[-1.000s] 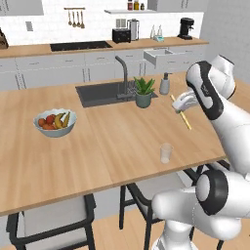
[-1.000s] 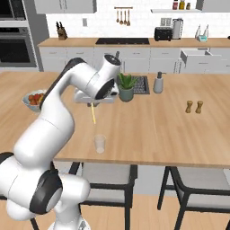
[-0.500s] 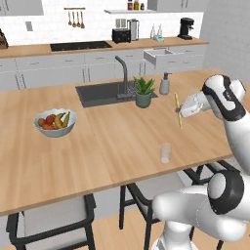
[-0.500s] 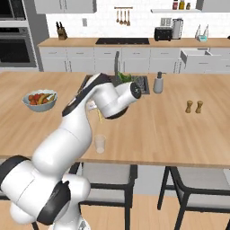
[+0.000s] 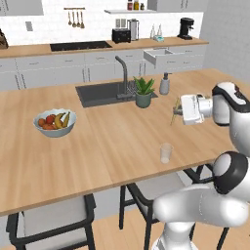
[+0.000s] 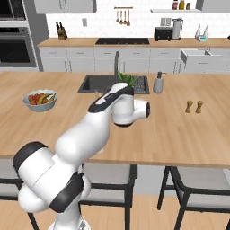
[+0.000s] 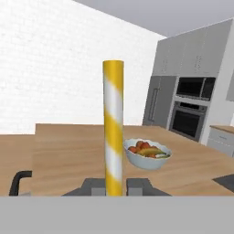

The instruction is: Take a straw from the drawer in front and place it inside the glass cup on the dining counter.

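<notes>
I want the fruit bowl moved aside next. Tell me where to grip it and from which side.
Grip the fruit bowl by its thin rim, coming down from above with one finger inside and one outside. Its rounded, flaring wall looks too wide to span. Choose a rim section where the fruit sits low. The gripper is shut on the straw, so that must go first.

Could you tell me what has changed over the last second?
The gripper, still shut on the straw, swung toward the robot's right, away from the sink, turning the straw more upright. The glass cup and fruit bowl stayed put.
</notes>
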